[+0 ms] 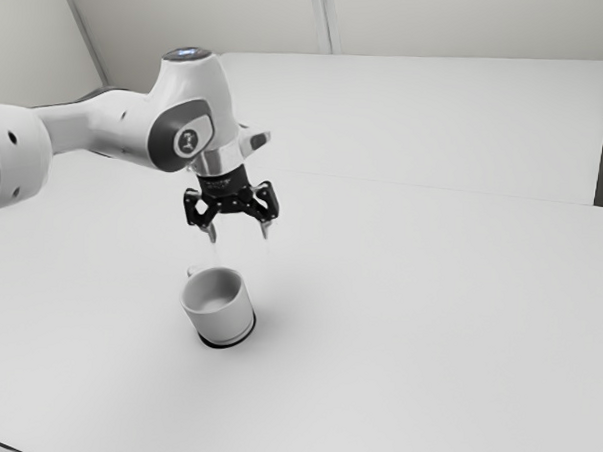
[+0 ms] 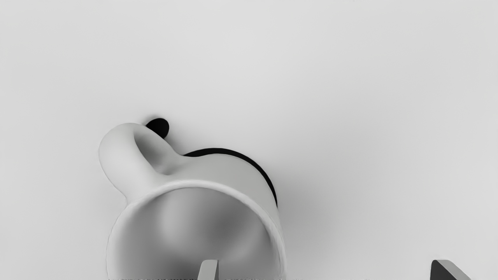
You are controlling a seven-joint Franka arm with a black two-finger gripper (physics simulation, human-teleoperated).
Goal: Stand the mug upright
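The gripper [image 1: 240, 235] hangs over the table with its two fingers spread wide, above and slightly toward the exterior view's right of the mug. The pale grey mug [image 1: 229, 318] stands on its dark-rimmed base, its mouth facing up, and its handle points away from the exterior camera. From the wrist view, one fingertip of the open gripper [image 2: 325, 268] overlaps the opening of the mug [image 2: 233, 171], while the other is off to the side over bare table. Nothing is held between them.
The white table [image 1: 407, 331] extends around the mug, with a pale panel [image 1: 416, 121] beyond it. A small black oval [image 2: 158, 127] lies beside the mug's handle. Part of a dark edge [image 1: 0, 443] shows at the exterior view's lower left.
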